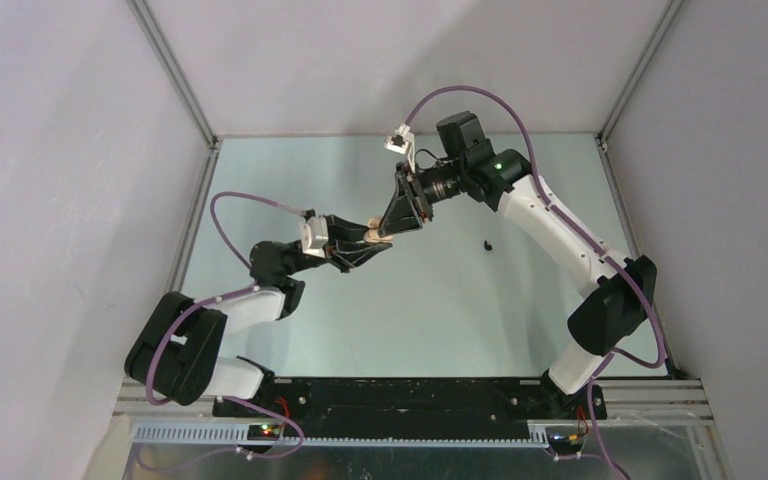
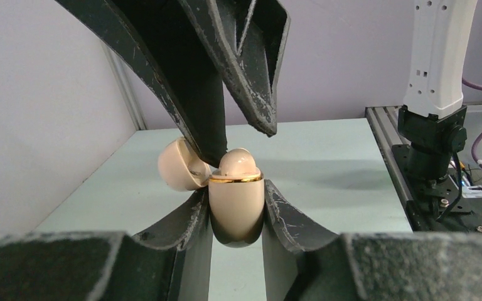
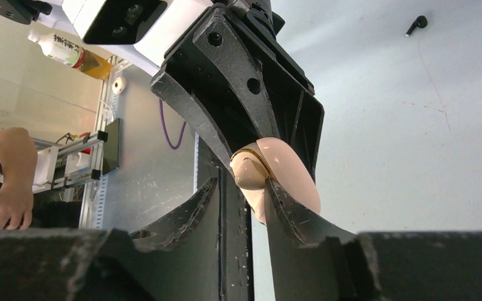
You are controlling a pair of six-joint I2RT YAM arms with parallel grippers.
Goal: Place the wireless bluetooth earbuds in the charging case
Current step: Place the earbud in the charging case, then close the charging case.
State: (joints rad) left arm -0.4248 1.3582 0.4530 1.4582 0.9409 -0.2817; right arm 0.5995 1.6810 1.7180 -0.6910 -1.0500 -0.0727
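Left jaws are clamped on the charging case (image 2: 235,210), gripping its lower body from both sides. The case is held up off the counter (image 1: 440,320), roughly mid-workspace. In the left wrist view it sits upright, with the lid (image 2: 176,166) flipped open to the left and the gold rim (image 2: 235,179) visible around the mouth.

One pale beige earbud (image 2: 237,162) sits in the case mouth, rounded top sticking out above the rim. Can't tell if it's fully seated.

Right arm (image 1: 550,215) reaches in from the far right, its jaws pointing down onto the case. Right jaws are a little apart and not clamped on anything. One finger (image 2: 188,94) drops into the gap between lid and bud and looks to be against the bud's left side. The other finger (image 2: 254,63) hangs just above and right of the bud, clear of it.

In the top view the left arm (image 1: 260,305) comes in from the left, and the two sets of jaws meet tip to tip.

Black earbud (image 1: 487,244) lies loose on the counter to the right of the case, well apart from both sets of jaws.

At the left of the right wrist view, beyond the counter, are a person's forearm (image 3: 6,188) and a bottle (image 3: 63,50).
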